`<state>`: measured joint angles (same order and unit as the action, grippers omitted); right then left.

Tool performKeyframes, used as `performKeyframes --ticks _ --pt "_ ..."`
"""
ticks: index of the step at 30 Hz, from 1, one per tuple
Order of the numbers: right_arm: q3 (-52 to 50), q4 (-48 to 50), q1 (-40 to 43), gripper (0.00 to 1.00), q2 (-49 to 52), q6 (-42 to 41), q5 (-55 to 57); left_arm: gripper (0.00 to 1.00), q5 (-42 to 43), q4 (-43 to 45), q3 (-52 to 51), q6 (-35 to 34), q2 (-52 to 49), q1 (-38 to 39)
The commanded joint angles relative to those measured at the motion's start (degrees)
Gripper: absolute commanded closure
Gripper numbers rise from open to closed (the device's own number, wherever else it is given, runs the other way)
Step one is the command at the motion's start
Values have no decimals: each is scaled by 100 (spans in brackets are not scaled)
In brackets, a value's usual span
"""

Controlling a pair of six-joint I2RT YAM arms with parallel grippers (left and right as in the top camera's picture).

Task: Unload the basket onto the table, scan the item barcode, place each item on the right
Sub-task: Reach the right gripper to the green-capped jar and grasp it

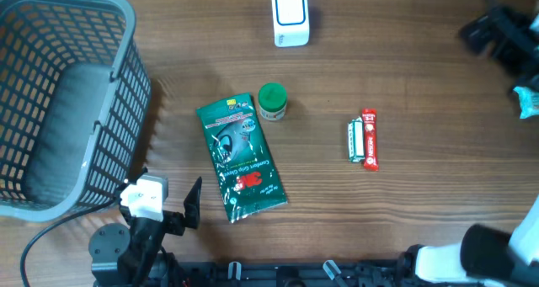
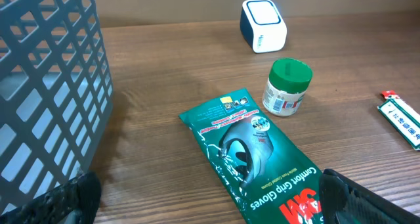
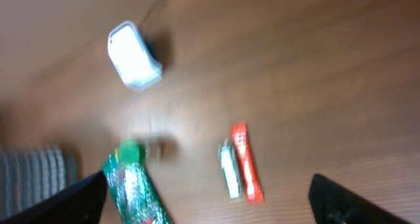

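Centrally on the brown wood-grain table (image 1: 421, 220) lay a flat green plastic packet of gloves (image 1: 242, 156) with red print near its lower end, set slightly askew. Just beside its upper right corner stood a small upright white jar with a green lid (image 1: 272, 100), close to the packet, though whether they touched could not be told. To the right, well apart from both, a slim red stick pack (image 1: 369, 140) and a shorter green-and-white one (image 1: 356, 141) lay side by side. A white box-shaped barcode scanner with a blue-edged window (image 1: 290, 16) stood at the far edge of the table, beyond the jar. A grey plastic lattice basket (image 1: 126, 18) filled the left corner.

The left gripper (image 2: 209, 191) hung low by the near edge, next to the basket. Its black fingers were spread wide at the two bottom corners of its wrist view, clasping nothing, with the near end of the glove packet on the table ahead of them.

The right arm (image 1: 501, 33) showed as a dark blur at the far right. The right gripper (image 3: 209, 191) looked down on the scanner, jar and sticks from above, and its fingers were splayed wide with nothing between them.
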<state>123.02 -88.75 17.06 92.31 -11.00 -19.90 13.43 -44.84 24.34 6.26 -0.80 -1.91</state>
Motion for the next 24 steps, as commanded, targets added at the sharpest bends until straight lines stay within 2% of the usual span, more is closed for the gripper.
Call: performKeyframes --ticks 1,4,10,13,19,22,24 --pt "-120 -341 -1003 0 -232 46 750 0 68 15 -39 -76 37 31" --pt "-546 -315 -1858 0 -269 -289 800 0 68 15 -39 -76 37 31" --pt "-2367 -129 -3390 0 -356 -1971 2710 0 68 15 -39 -76 37 31" --pt "-2809 22 -3921 0 -568 -2275 2990 0 68 15 -39 -76 37 31" --pt "-3073 -326 -5042 0 -1934 -3217 3451 0 68 15 -39 -76 37 31" --pt "-3700 -20 -5392 0 -3008 -3626 3497 0 68 15 -39 -76 37 31" --pt "-4437 527 -5401 0 -3613 -3941 3495 0 68 15 -39 -76 37 31"
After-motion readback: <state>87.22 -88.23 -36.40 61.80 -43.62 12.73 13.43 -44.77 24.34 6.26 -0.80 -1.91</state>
